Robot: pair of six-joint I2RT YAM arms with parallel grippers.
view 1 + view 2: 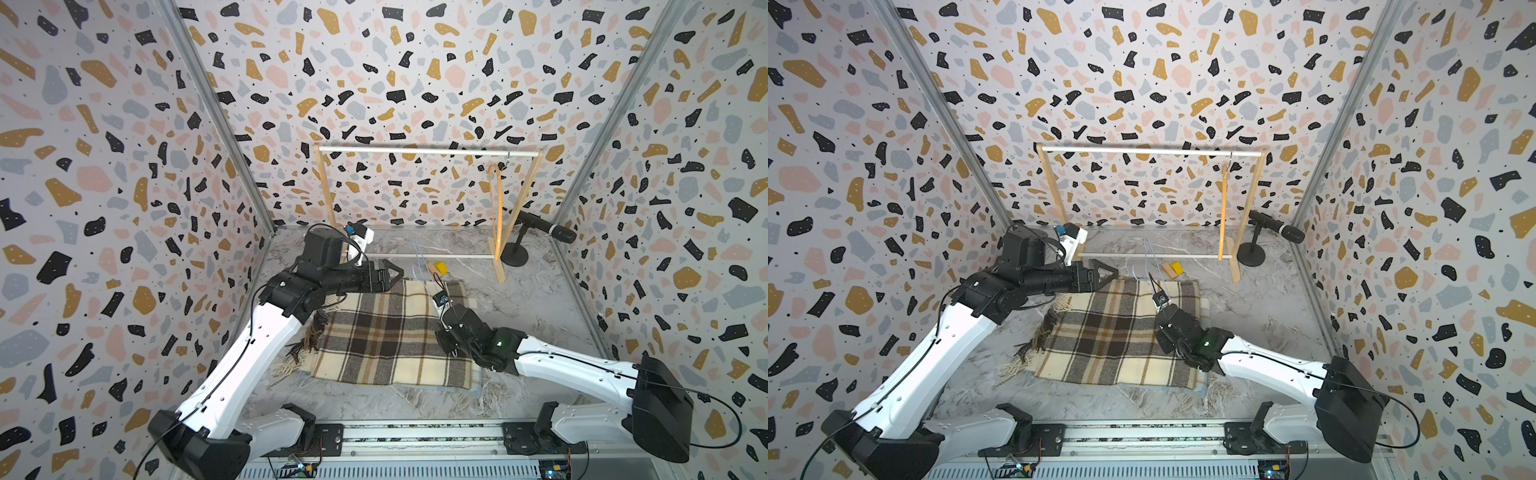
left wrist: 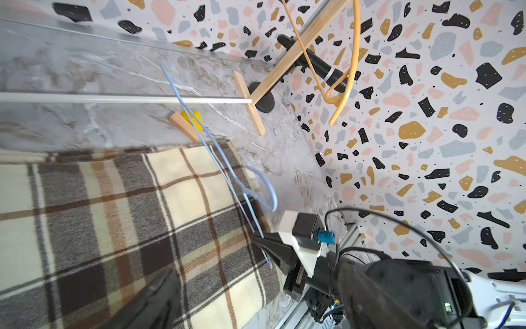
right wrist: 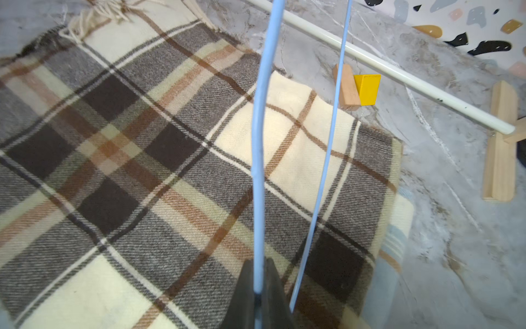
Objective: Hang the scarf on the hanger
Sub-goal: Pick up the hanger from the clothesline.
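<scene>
The plaid scarf (image 1: 374,340) (image 1: 1113,340) lies flat on the table, with fringe at its left and near edges. It fills much of both wrist views (image 2: 113,213) (image 3: 142,171). My right gripper (image 1: 436,291) (image 3: 258,284) is shut on one wire of a light blue wire hanger (image 1: 424,262) (image 3: 257,142). The hanger rises tilted over the scarf's far right part. My left gripper (image 1: 395,273) (image 2: 262,310) hovers over the scarf's far left corner, jaws wide apart and empty, pointing toward the hanger.
A wooden rack with a white rail (image 1: 428,152) stands at the back, an orange hanger (image 1: 496,199) hanging near its right end. A microphone on a stand (image 1: 544,226) is at the back right. A wooden block and a yellow block (image 1: 438,267) lie just beyond the scarf.
</scene>
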